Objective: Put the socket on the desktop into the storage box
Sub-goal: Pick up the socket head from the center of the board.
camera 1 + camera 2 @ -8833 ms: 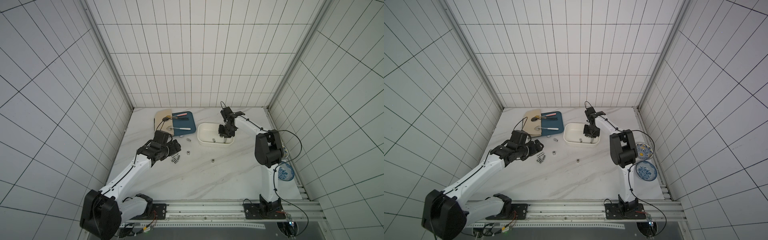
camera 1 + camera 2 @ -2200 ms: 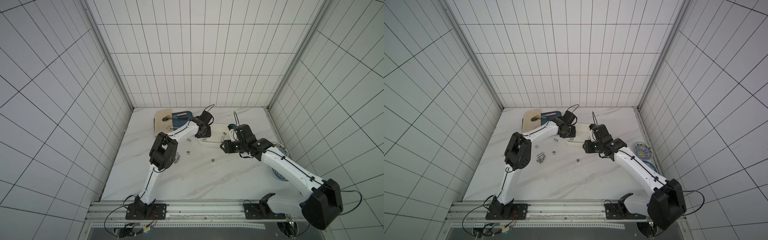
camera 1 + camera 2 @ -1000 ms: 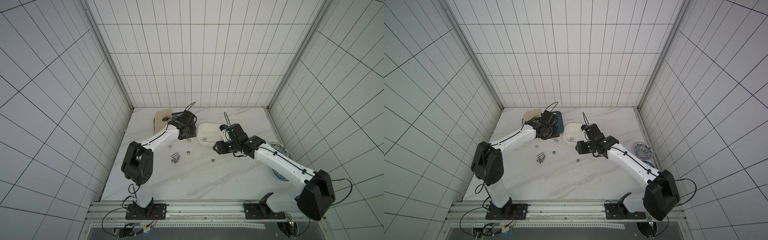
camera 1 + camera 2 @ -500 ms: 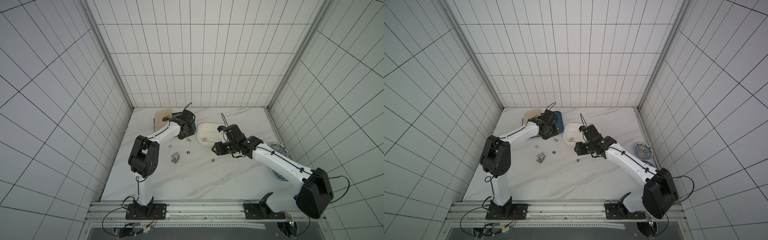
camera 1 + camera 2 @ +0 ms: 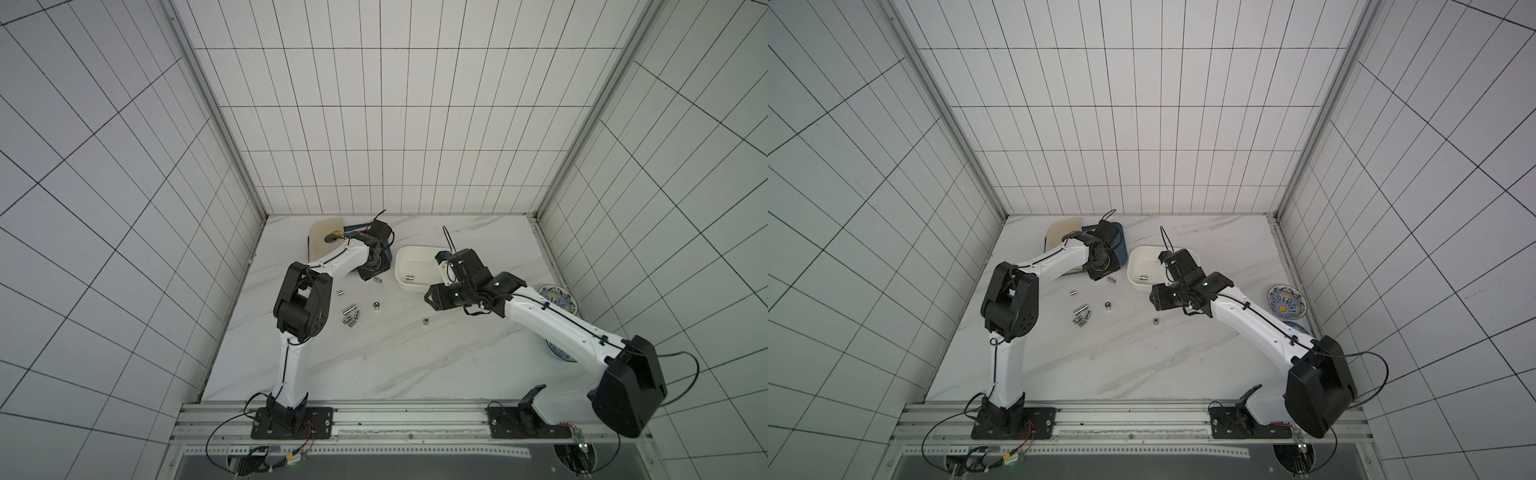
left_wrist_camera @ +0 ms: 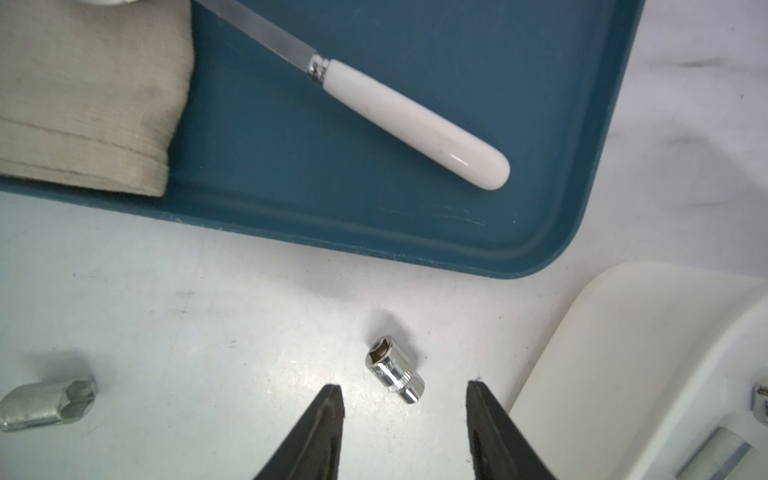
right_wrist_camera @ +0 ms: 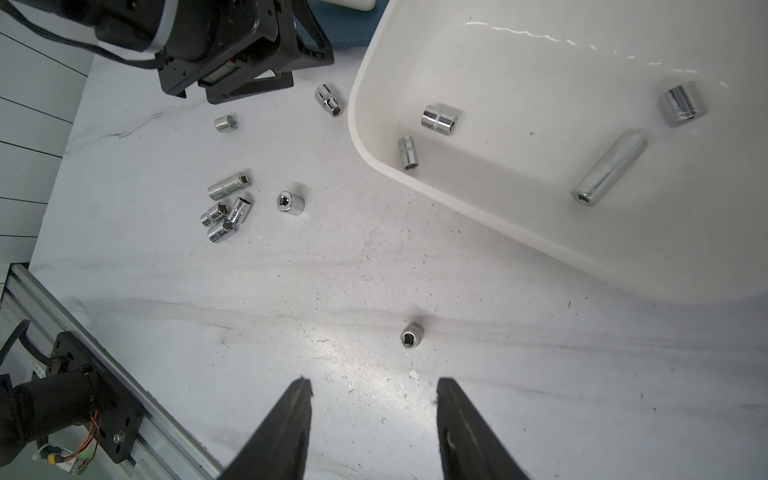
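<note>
- Hovering left hand, jaws apart and empty, flanks the lying socket on the counter beside the storage box; the round socket may roll free when pinched.
- Right hand, open and empty, sits short of the upright socket; a fingertip could topple it.
- Blue tray rim lies near; risk of collision.

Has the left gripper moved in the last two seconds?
Yes, the left gripper moved away from the white plastic storage box, toward the dark-blue tray.
</note>
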Action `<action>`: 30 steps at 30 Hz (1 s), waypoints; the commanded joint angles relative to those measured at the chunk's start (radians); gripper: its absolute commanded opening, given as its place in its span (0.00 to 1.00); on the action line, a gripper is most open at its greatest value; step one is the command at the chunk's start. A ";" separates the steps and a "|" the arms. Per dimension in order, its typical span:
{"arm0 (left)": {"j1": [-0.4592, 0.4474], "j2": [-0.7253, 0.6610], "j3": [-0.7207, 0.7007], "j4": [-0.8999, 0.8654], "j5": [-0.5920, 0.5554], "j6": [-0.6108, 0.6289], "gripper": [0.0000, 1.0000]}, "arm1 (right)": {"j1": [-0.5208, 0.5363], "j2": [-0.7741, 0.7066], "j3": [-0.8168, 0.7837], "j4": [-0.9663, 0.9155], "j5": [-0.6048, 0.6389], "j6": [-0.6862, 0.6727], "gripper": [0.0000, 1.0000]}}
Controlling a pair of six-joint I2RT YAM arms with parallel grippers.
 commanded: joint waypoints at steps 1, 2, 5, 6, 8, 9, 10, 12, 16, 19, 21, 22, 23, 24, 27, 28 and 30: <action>0.002 0.034 0.039 -0.041 -0.021 -0.027 0.50 | 0.004 -0.004 0.020 -0.001 0.021 -0.013 0.52; 0.002 0.038 0.042 -0.043 -0.020 -0.028 0.50 | 0.004 -0.006 0.020 -0.001 0.022 -0.013 0.52; 0.001 0.042 0.043 -0.040 -0.020 -0.033 0.50 | 0.002 -0.009 0.018 -0.002 0.024 -0.014 0.52; 0.000 0.046 0.043 -0.040 -0.018 -0.035 0.50 | 0.002 -0.011 0.016 -0.002 0.025 -0.014 0.52; 0.000 0.052 0.046 -0.040 -0.018 -0.035 0.49 | 0.000 -0.014 0.014 -0.002 0.027 -0.014 0.52; 0.000 0.054 0.048 -0.039 -0.016 -0.036 0.48 | 0.000 -0.014 0.013 -0.001 0.027 -0.014 0.52; 0.001 0.057 0.048 -0.037 -0.012 -0.036 0.48 | -0.002 -0.016 0.013 -0.001 0.028 -0.014 0.51; 0.000 0.066 0.047 -0.034 0.002 -0.038 0.47 | -0.003 -0.017 0.012 -0.002 0.028 -0.014 0.52; -0.003 0.078 0.048 -0.029 0.016 -0.044 0.47 | -0.007 -0.016 0.009 -0.002 0.028 -0.014 0.52; -0.003 0.084 0.051 -0.029 0.017 -0.048 0.46 | -0.009 -0.019 0.008 -0.001 0.028 -0.015 0.51; -0.004 0.089 0.053 -0.027 0.017 -0.050 0.46 | -0.011 -0.023 0.006 -0.001 0.028 -0.015 0.52; -0.004 0.090 0.054 -0.025 0.019 -0.051 0.45 | -0.013 -0.023 0.005 -0.002 0.029 -0.015 0.51; -0.004 0.094 0.055 -0.025 0.018 -0.054 0.45 | -0.013 -0.025 0.004 -0.002 0.030 -0.014 0.51; -0.004 0.096 0.056 -0.026 0.019 -0.055 0.44 | -0.014 -0.026 0.003 -0.002 0.030 -0.014 0.52; -0.003 0.103 0.060 -0.029 0.022 -0.059 0.42 | -0.019 -0.031 -0.002 -0.002 0.034 -0.014 0.52; -0.004 0.107 0.059 -0.030 0.025 -0.061 0.42 | -0.020 -0.034 -0.005 0.000 0.035 -0.013 0.51; -0.004 0.109 0.060 -0.030 0.029 -0.062 0.41 | -0.022 -0.036 -0.006 0.000 0.035 -0.013 0.51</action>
